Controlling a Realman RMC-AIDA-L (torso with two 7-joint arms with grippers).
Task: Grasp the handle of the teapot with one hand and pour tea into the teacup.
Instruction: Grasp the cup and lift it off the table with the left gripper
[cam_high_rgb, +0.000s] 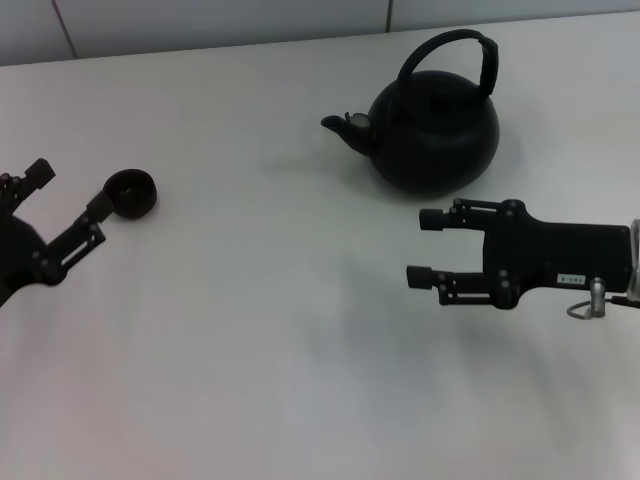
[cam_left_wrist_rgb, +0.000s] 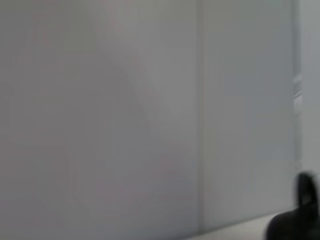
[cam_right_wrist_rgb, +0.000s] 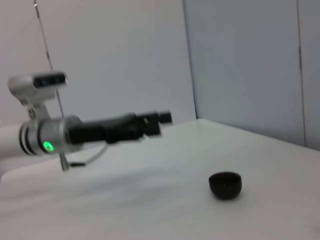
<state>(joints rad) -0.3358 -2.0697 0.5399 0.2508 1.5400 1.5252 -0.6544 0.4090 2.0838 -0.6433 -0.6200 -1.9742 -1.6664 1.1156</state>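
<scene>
The bulky, probably heavy teapot (cam_high_rgb: 435, 135) wants a firm grip on its rigid arched handle (cam_high_rgb: 487, 62), at twelve o'clock from the empty, wide-open right gripper (cam_high_rgb: 423, 246), while the left gripper (cam_high_rgb: 72, 204), also spread empty, sits just beside the light teacup (cam_high_rgb: 131, 193)

We see the matte-black teapot (cam_high_rgb: 437, 128) upright at the table's back, just right of centre, spout facing left, handle (cam_high_rgb: 478, 52) arched up; the tiny black teacup (cam_high_rgb: 131, 193) sits well apart, far left.

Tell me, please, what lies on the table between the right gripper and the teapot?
Nothing. In the head view, only bare white table separates the open right gripper from the teapot, which stands farther back.
</scene>
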